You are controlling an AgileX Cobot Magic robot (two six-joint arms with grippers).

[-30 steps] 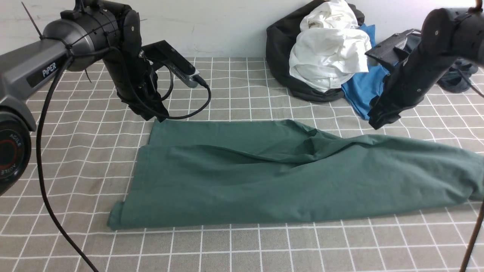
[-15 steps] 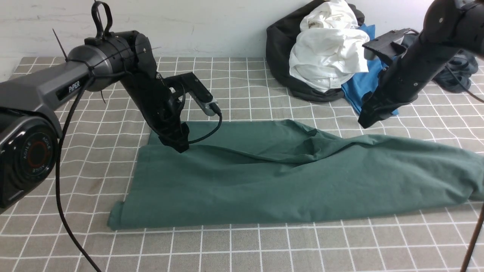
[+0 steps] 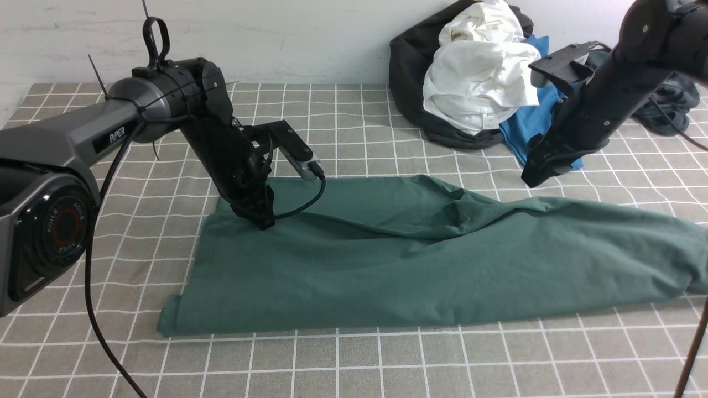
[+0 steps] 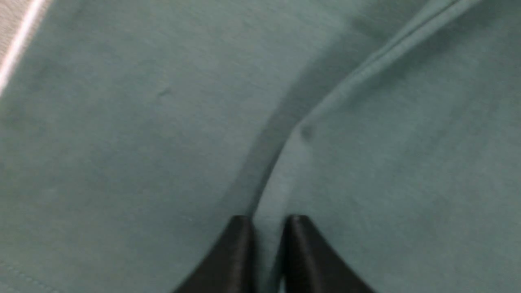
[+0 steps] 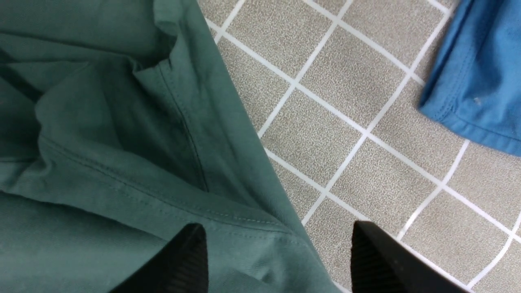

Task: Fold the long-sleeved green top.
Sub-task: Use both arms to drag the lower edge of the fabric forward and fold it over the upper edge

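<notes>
The green long-sleeved top lies folded into a long band across the checked tablecloth. My left gripper is down on its far left part, where an upper layer's edge runs. In the left wrist view that gripper has its fingertips nearly together with a narrow ridge of the green fabric pinched between them. My right gripper hangs open just above the top's far edge. In the right wrist view this gripper has one finger over the green fabric and the other over the cloth.
A heap of clothes sits at the back right: a black garment, a white one, a blue shirt and a dark grey garment. The checked tablecloth extends in front of the top.
My left arm came down from the far left corner onto the top and its jaws closed on the fabric. The right gripper shifted slightly left and up.
</notes>
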